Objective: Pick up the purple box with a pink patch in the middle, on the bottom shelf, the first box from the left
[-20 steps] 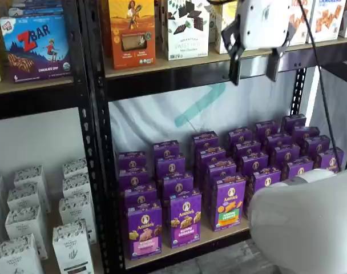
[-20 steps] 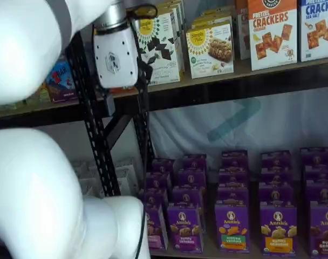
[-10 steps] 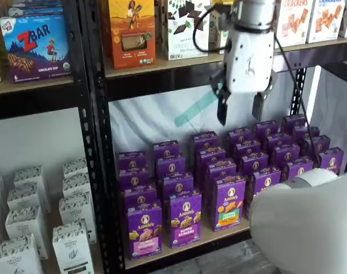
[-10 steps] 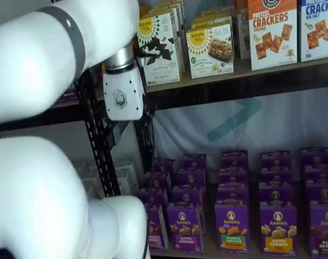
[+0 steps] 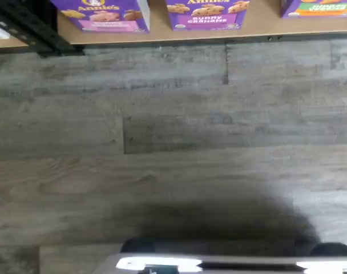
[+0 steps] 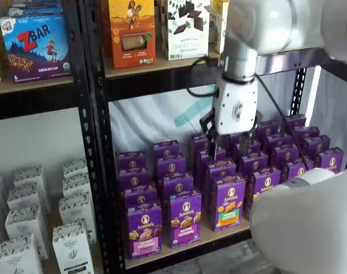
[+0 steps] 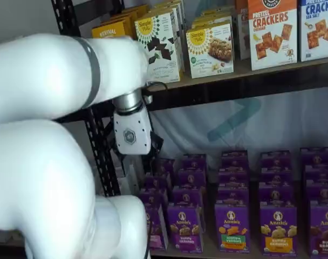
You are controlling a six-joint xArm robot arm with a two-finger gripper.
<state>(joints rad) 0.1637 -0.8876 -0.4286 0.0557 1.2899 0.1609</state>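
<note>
Currently | black perforated metal rack (image 6: pixel 99 171) | light tan wooden bottom shelf (image 6: pixel 208 238) | white-bodied gripper (image 6: pixel 228 149) hangs above purple rows, fingers spread apart, empty | tall purple box with pink patch (image 6: pixel 144 230) upright at shelf's front left corner

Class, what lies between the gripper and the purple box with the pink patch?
In a shelf view, more purple cartons lie between the gripper and the purple box.
</note>
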